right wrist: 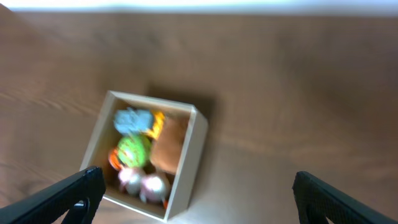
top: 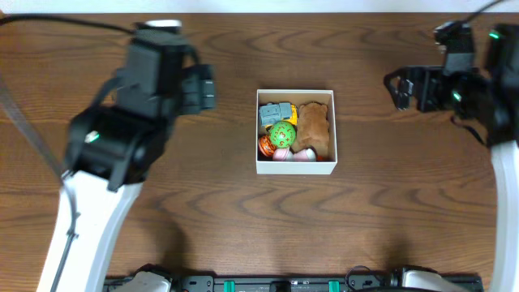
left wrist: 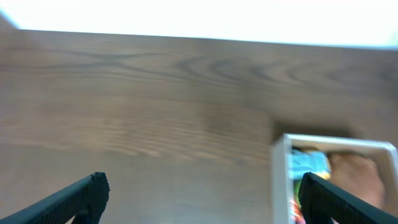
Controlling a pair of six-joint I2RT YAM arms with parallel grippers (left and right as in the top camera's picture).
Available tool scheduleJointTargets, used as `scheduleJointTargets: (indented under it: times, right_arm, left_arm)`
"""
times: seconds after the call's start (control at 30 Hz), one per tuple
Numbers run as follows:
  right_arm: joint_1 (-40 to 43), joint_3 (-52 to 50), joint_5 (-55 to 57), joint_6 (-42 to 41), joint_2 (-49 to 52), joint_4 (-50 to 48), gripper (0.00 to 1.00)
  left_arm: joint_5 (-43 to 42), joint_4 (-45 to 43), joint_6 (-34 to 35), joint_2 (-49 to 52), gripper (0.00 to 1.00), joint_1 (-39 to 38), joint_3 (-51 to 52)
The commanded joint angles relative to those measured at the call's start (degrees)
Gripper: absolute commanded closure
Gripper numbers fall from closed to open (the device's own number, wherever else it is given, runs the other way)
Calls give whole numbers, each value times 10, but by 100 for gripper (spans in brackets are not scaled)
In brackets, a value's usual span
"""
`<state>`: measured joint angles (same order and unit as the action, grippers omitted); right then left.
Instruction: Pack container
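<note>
The container (top: 295, 168) is a square white-walled box with a brown inside, at the table's middle. It holds a brown plush (top: 313, 126), a green ball (top: 283, 132), a blue-grey toy (top: 274, 112), an orange toy (top: 265, 147) and pink-white toys (top: 296, 156). My left gripper (top: 204, 89) is left of the box, raised, open and empty. In the left wrist view (left wrist: 203, 183) the container (left wrist: 280, 180) is by its right finger. My right gripper (top: 396, 88) is to the box's right, open and empty. In the right wrist view (right wrist: 198, 180) the container (right wrist: 189, 168) lies lower left.
The dark wood table (top: 389, 211) surrounds the box. The arm bases and a black rail (top: 276, 284) sit along the front edge. The table's far edge (left wrist: 186, 34) shows in both wrist views.
</note>
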<state>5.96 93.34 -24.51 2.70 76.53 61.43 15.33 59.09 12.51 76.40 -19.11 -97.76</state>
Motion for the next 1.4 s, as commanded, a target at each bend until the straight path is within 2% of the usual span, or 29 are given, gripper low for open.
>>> scheduleJointTargets:
  times: [0.0, 0.17, 0.4, 1.1, 1.37]
  right_arm:
    - [-8, 13, -27, 30, -80, -2, 1]
    - [-8, 13, -27, 29, -149, 5, 1]
    - [-8, 13, -27, 25, -198, 42, 1]
    - [-8, 13, -27, 25, -207, 99, 1]
    - [-8, -3, 45, 28, -227, 97, 1]
  left_arm:
    - [28, 23, 21, -24, 2, 43, -3]
    - [28, 67, 28, -34, 2, 82, -2]
    - [28, 82, 28, -33, 2, 84, 0]
    - [28, 82, 28, -33, 2, 84, 0]
    - [28, 82, 28, -33, 2, 84, 0]
